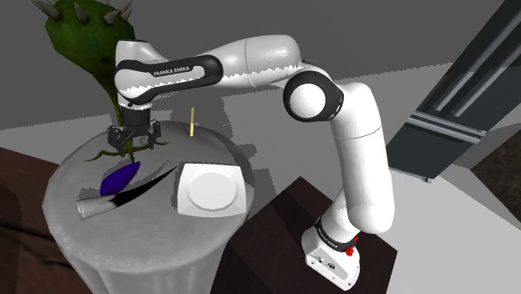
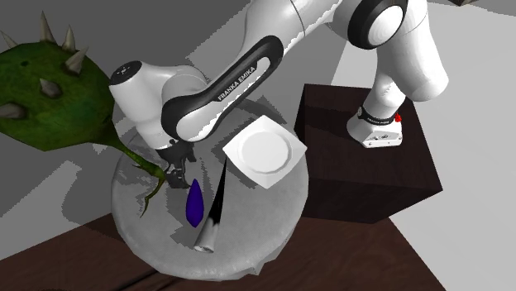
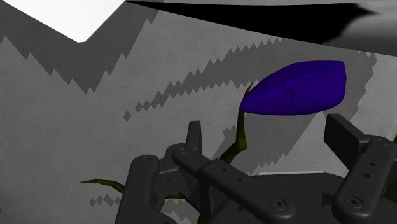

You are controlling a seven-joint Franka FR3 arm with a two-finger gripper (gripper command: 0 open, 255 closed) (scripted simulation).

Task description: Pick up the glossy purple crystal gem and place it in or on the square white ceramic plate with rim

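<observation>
Gem [image 1: 119,178], plate [image 1: 210,190] apart on table [image 1: 125,242]

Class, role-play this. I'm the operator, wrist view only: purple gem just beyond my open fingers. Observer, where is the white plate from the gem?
Observer: In the shoulder view, the square white plate lies on the same round table, right of the gem.
Operator: Anything on it?
Observer: No, it is bare.
Operator: Anything close to the gem?
Observer: A grey tube lies beside it, toward the table's edge.
</observation>
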